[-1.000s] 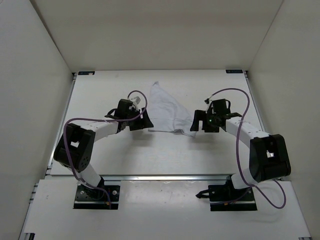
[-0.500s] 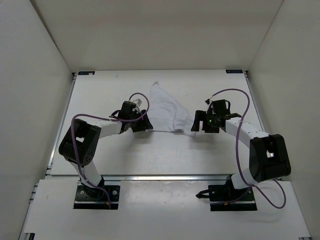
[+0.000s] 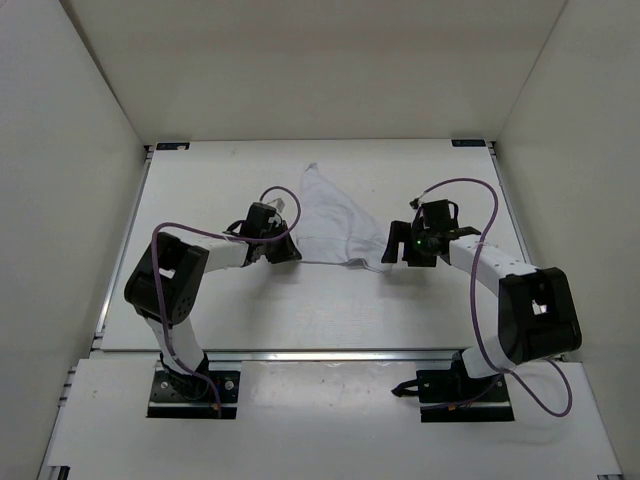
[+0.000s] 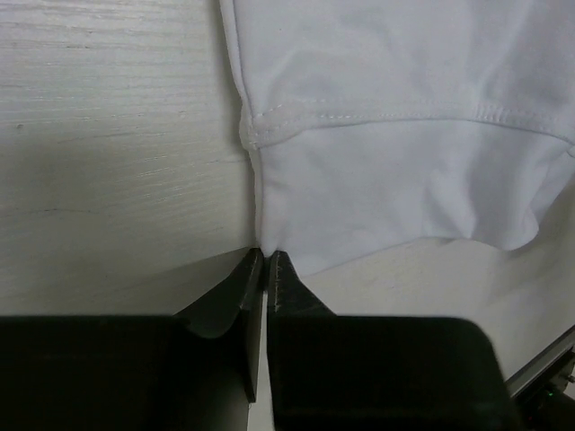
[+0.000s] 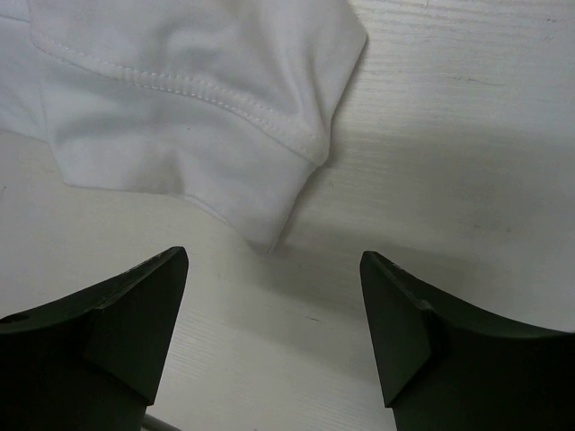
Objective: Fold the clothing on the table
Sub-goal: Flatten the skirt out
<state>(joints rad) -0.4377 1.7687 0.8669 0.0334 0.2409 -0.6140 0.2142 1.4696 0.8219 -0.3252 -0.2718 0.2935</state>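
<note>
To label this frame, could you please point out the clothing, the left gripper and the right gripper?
clothing (image 3: 330,225), top external view, middle of the fabric.
left gripper (image 4: 265,260), left wrist view, between its fingertips.
right gripper (image 5: 272,265), right wrist view, between its fingertips.

Left gripper (image 4: 266,255): jaws, wide apart a second ago, now pinched at their tips on a corner of the clothing (image 4: 395,171).

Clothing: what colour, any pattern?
Plain white, no pattern; the clothing shows best in the left wrist view.

Plain white enclosure walls (image 3: 320,70) rise on three sides.
</note>
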